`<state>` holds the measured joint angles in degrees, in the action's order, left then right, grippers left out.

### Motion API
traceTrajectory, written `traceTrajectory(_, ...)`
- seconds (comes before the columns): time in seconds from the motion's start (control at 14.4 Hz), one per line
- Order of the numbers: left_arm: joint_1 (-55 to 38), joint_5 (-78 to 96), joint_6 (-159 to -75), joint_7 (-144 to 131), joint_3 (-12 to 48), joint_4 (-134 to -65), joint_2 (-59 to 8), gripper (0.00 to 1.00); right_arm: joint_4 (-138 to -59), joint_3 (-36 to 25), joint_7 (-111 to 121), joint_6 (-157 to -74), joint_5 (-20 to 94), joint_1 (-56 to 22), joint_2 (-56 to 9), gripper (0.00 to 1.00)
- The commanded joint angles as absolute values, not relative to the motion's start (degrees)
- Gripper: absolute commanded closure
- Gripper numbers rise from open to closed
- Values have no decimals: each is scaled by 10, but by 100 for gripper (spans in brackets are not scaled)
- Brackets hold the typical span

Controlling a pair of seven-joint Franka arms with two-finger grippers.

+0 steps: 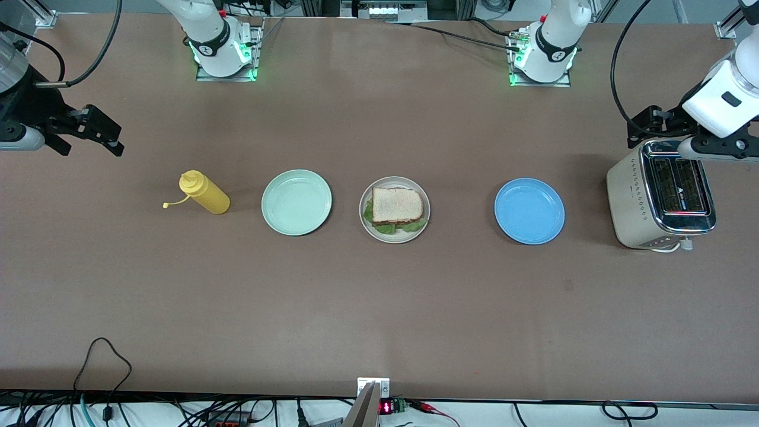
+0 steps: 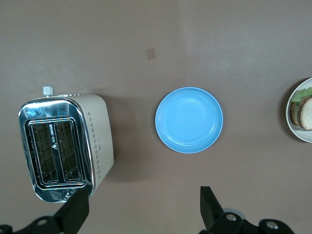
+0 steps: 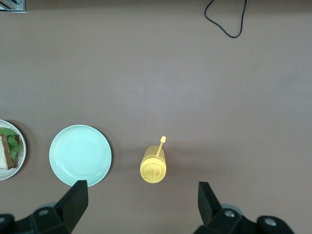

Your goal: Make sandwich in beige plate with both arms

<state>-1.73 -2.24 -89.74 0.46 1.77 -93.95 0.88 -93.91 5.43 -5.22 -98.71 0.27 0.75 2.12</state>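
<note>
Both grippers hang open and empty, the left gripper [image 1: 643, 127] over the toaster [image 1: 659, 198], the right gripper [image 1: 95, 133] above the yellow bottle [image 1: 204, 193]. Between them the sandwich [image 1: 396, 207] sits in the beige plate [image 1: 367, 224]; the mint plate [image 1: 296, 202] and blue plate [image 1: 529, 211] hold nothing.

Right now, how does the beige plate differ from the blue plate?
The beige plate is off-white and holds a sandwich with lettuce showing under the top slice; the blue plate is bright blue and holds nothing. The beige plate sits mid-table, while the blue plate lies toward the left arm's end, beside the toaster. Both are round, shallow-rimmed and flat on the table.
</note>
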Motion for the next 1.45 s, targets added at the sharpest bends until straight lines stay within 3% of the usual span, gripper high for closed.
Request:
traceTrajectory(0.0,-20,-17,-904,6,17,-945,13,0,-928,59,-53,-982,-2,11,18,0)
traceTrajectory(1.39,-26,-17,-889,4,18,-934,10,0,-920,59,-53,-984,-1,11,19,0)
